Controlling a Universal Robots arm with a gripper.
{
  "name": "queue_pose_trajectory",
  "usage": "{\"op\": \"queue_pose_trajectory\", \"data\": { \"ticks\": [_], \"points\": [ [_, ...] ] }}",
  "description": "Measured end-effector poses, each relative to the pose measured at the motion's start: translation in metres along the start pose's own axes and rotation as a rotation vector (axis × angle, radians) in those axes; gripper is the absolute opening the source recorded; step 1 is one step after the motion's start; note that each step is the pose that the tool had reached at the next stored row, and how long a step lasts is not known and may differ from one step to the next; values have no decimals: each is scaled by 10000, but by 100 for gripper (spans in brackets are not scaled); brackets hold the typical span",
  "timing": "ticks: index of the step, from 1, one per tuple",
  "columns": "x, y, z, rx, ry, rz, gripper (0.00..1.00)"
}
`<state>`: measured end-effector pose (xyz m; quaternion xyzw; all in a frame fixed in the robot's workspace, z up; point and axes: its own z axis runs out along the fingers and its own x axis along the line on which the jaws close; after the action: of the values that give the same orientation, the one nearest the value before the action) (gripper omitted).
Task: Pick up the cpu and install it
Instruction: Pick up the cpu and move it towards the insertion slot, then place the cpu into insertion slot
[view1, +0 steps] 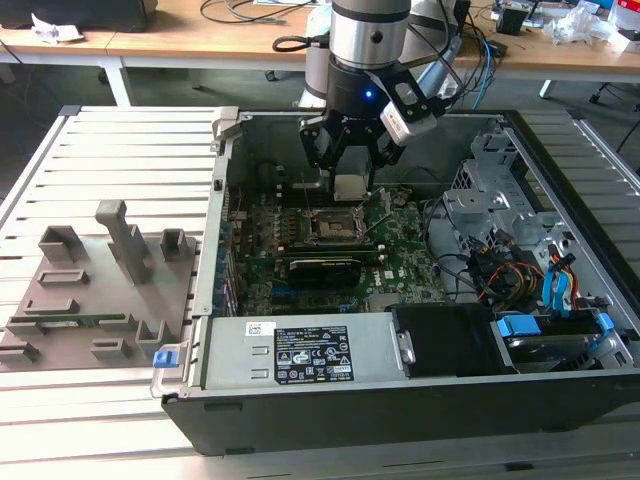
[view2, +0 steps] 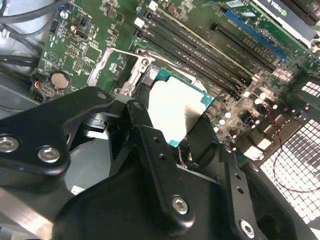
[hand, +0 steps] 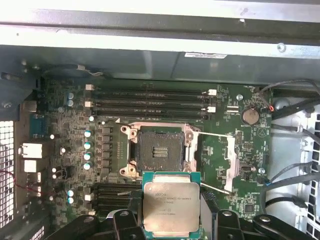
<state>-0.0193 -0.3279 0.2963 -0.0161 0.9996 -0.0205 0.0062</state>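
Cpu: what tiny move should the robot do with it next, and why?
Probably nudge it a bit closer to the socket, keeping it level. The fingers hold the cpu by its edges. The socket lies open and bare, and in the first wrist view the cpu sits just short of it, not yet in it.

Dull silvery metal cpu

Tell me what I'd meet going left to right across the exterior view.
First the grey plastic tray → computer case's side wall → gripper holding the cpu → metal drive cage.
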Motion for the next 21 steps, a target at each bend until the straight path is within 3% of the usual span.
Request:
{"op": "queue_pose_trajectory", "data": {
  "ticks": [16, 20, 21],
  "points": [
    [0, 1, 7, 3, 4, 96, 55],
    [0, 1, 7, 12, 18, 451, 55],
    [0, 1, 7, 23, 45, 1076, 55]
  ]
}}
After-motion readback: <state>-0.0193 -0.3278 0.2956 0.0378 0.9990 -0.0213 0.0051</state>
